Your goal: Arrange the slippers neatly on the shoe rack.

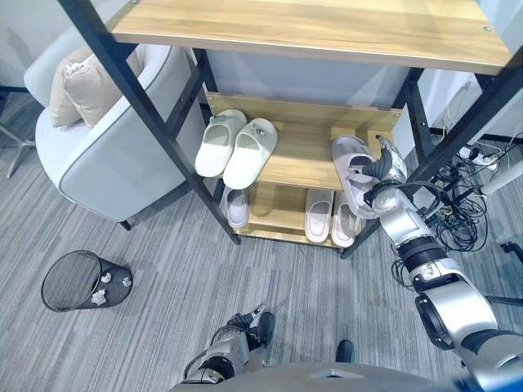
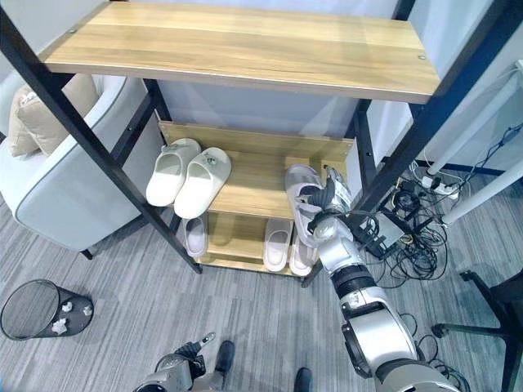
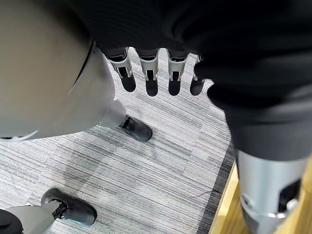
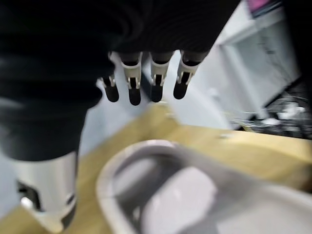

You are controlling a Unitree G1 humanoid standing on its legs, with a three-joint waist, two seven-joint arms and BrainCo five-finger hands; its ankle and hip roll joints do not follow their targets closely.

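Observation:
The shoe rack [image 1: 302, 155] has a white pair of slippers [image 1: 235, 145] on the left of its middle shelf. A grey slipper [image 1: 350, 163] lies at the right end of that shelf, its heel past the front edge. My right hand [image 1: 382, 173] is at this slipper's right side, thumb over it, fingers [image 4: 131, 85] straight along that side; I see no grip. On the bottom shelf are a pale single slipper [image 1: 236, 207] and a white pair [image 1: 330, 217]. My left hand [image 3: 151, 73] hangs open low over the carpet.
A grey armchair [image 1: 114, 139] with beige cushions stands left of the rack. A black wire waste basket [image 1: 78, 280] with crumpled paper sits on the carpet at the lower left. Tangled cables and a power strip [image 1: 462, 188] lie right of the rack.

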